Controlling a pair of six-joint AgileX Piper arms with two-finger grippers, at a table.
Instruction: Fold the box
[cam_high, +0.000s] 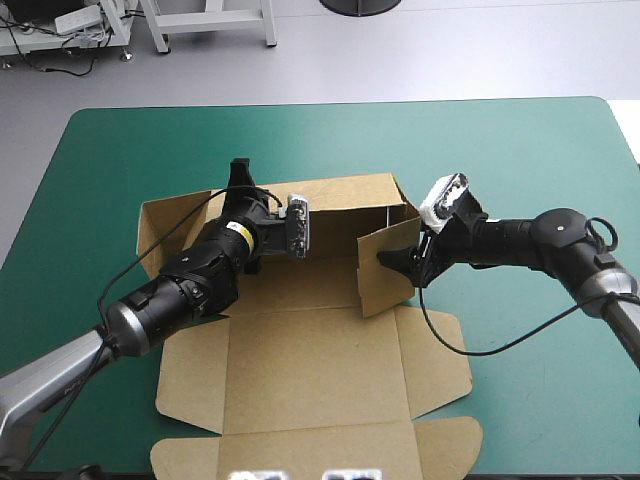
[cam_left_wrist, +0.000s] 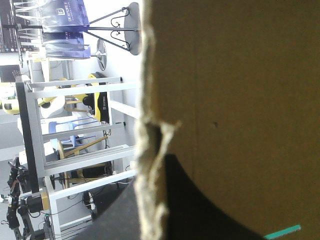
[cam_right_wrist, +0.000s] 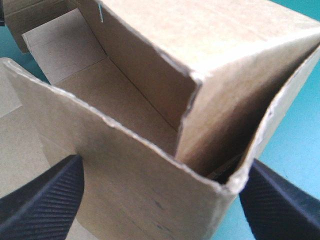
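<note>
One box (cam_high: 300, 350): left gripper (cam_high: 240, 172) pinches it, right gripper (cam_high: 398, 260) (fingers apart) straddles it.

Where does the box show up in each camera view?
High view: the box mid-table, rear and right walls raised.
Left wrist view: the box fills the right half of the view, its edge in the left gripper.
Right wrist view: its raised corner inside the open right gripper.
Shared landmark: the teal-green cover.
</note>
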